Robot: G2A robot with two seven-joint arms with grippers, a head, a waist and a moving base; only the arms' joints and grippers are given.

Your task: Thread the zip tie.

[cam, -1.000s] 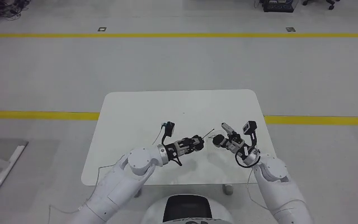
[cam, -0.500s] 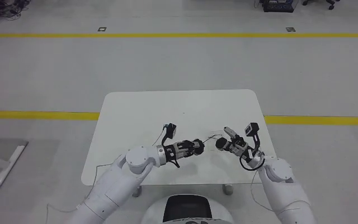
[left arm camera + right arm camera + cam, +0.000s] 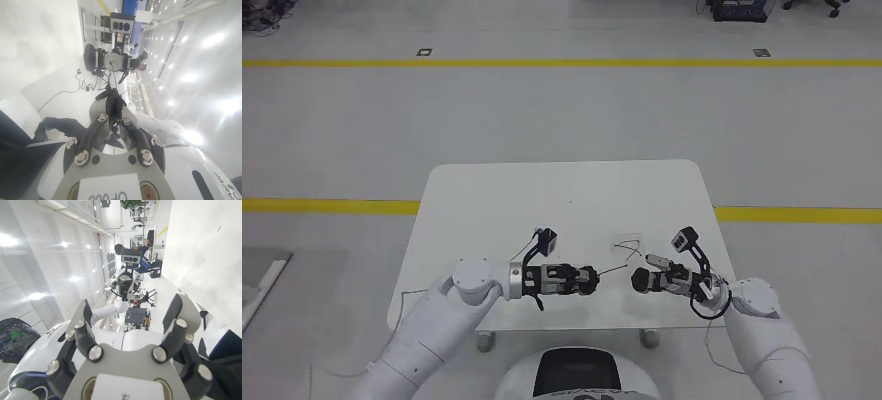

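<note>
Left gripper [image 3: 590, 279] is pinched tight on the black zip tie [image 3: 611, 271], its strap poking out above the white table [image 3: 492, 200] toward the right gripper [image 3: 640, 281], whose 2 fingers stand wide apart and empty. Looks like the line-up before threading. Next, the right gripper likely needs to catch that free end.

You got bright, even overhead light; ceiling lamps [image 3: 191, 77] flared into streaky glare in both wrist views, edges bent fisheye-style.
</note>
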